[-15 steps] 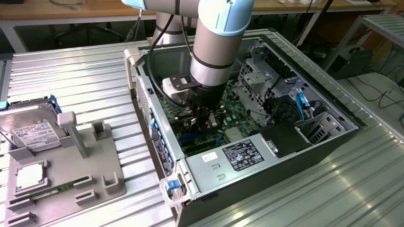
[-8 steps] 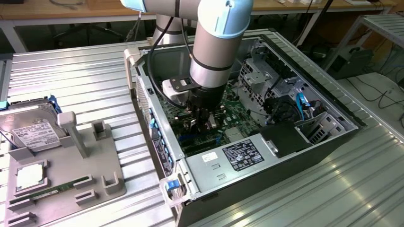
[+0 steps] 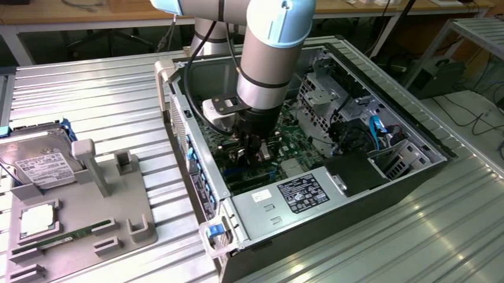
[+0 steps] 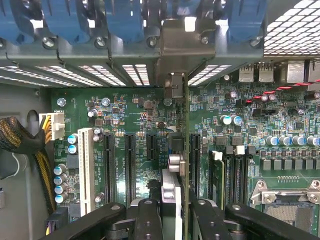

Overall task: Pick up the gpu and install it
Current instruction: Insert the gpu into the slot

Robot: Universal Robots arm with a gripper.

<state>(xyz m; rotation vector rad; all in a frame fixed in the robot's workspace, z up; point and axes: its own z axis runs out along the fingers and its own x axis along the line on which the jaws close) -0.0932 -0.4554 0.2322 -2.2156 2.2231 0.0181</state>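
Note:
My gripper [image 4: 176, 220] is shut on the gpu [image 4: 183, 150], which I see edge-on in the wrist view: a thin green board with a silver metal end bracket [image 4: 172, 86] at its far end. The card stands upright over the black expansion slots [image 4: 127, 165] of the green motherboard [image 4: 235, 145], its bracket close to the rear slot openings. Whether its edge sits in a slot I cannot tell. In the exterior view the gripper [image 3: 254, 152] reaches down inside the open computer case [image 3: 425, 138], over the motherboard, and hides most of the card.
Blue slot latches [image 4: 120, 20] line the case's rear wall. A white slot [image 4: 85, 165], a cable bundle [image 4: 22, 145] and the CPU socket [image 4: 290, 202] flank the card. On the exterior view's left, a grey holder [image 3: 118, 203] carries a hard drive [image 3: 39, 165] and memory stick [image 3: 67, 237].

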